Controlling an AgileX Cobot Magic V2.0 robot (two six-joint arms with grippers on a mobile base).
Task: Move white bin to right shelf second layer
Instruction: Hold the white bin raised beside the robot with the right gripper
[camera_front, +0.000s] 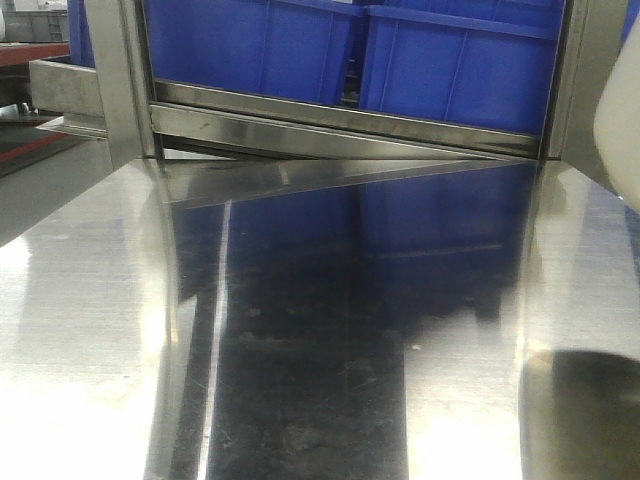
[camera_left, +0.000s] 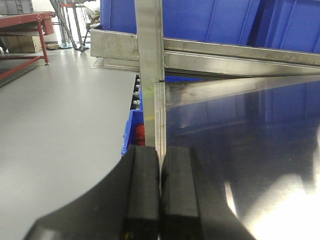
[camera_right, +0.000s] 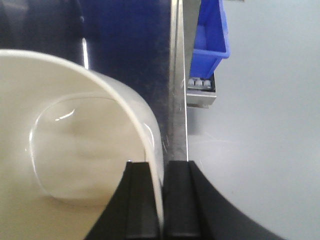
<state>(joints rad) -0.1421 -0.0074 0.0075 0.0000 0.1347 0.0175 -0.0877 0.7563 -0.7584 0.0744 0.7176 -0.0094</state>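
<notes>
The white bin (camera_right: 75, 145) fills the left of the right wrist view, seen from above into its cream inside. My right gripper (camera_right: 162, 200) is shut on the bin's rim, one finger inside and one outside the wall. In the front view only a slice of the bin (camera_front: 620, 120) shows at the right edge, held above the steel tabletop (camera_front: 330, 330). My left gripper (camera_left: 160, 195) is shut and empty, low over the tabletop's left edge. The roller shelf level is partly in view below the tabletop's left edge.
Blue crates (camera_front: 350, 50) sit on a rack level behind a steel rail (camera_front: 350, 125), with upright posts at left (camera_front: 125, 80) and right. Another blue crate (camera_right: 212, 35) stands lower beyond the tabletop's right edge. Grey floor and a red bench (camera_left: 25, 22) lie to the left.
</notes>
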